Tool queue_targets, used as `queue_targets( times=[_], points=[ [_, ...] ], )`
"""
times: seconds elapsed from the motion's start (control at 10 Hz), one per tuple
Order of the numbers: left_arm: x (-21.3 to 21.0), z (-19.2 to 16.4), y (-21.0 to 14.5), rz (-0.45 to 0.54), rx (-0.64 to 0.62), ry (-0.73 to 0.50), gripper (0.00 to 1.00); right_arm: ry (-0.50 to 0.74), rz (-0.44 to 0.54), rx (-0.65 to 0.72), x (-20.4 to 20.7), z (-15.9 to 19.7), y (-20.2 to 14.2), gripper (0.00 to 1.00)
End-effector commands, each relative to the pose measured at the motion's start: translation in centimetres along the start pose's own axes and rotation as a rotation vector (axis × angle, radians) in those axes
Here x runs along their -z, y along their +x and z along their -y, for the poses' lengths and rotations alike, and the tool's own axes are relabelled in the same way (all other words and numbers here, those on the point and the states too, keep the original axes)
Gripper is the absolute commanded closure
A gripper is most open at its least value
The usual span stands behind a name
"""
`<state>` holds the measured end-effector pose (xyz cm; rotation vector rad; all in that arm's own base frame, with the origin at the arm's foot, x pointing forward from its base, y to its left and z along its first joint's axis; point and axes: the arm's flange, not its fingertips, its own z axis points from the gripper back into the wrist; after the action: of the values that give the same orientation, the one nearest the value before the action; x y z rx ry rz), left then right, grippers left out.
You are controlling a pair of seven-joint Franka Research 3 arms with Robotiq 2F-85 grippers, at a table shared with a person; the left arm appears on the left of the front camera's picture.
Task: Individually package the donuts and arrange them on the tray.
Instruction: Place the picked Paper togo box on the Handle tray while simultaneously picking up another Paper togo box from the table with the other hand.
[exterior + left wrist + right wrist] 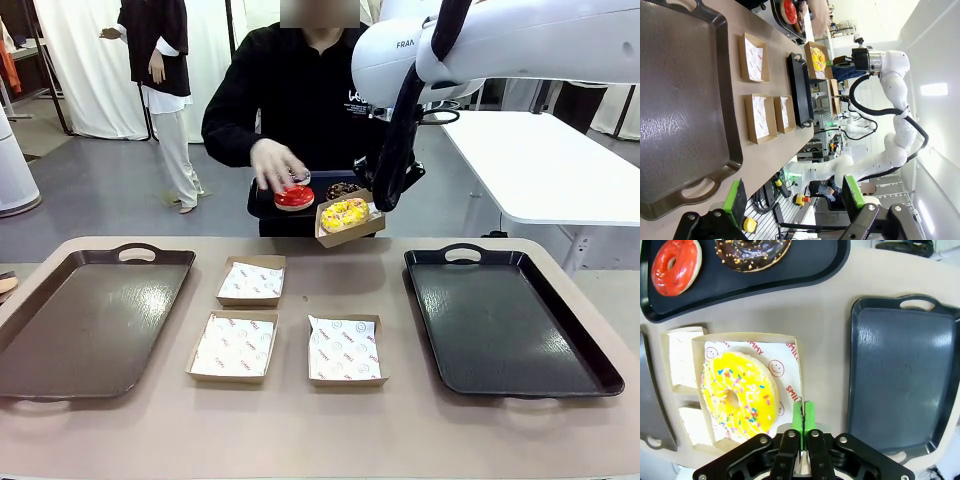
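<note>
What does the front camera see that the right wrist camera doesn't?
Front camera's extra: the person's hand at the red donut. Right wrist camera's extra: the right gripper up close, its green pads pinched shut on the wall of the cardboard box, and smiley faces on the paper liner. Both: the yellow sprinkled donut in that box, the red donut, the chocolate sprinkled donut and the black handled tray on the table.
</note>
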<state>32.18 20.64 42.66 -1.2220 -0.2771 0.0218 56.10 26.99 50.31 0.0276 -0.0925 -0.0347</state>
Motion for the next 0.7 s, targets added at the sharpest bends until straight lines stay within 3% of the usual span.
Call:
queue_targets(
  times=[0.0, 0.5, 0.6],
  points=[
    [0.0, 0.1, -0.1, 0.010, 0.007, -0.013, 0.00, -0.004, -0.001, 0.015, -0.1, 0.2, -0.4, 1.00],
    [0.0, 0.0, 0.0, 0.000, 0.000, 0.000, 0.00, 0.000, 0.000, 0.000, 0.0, 0.0, 0.0, 0.99],
    [0.9, 1.5, 0.9, -0.028, 0.043, 0.099, 0.00, -0.017, 0.016, -0.012, -0.6, 1.9, 0.0, 0.99]
  ],
)
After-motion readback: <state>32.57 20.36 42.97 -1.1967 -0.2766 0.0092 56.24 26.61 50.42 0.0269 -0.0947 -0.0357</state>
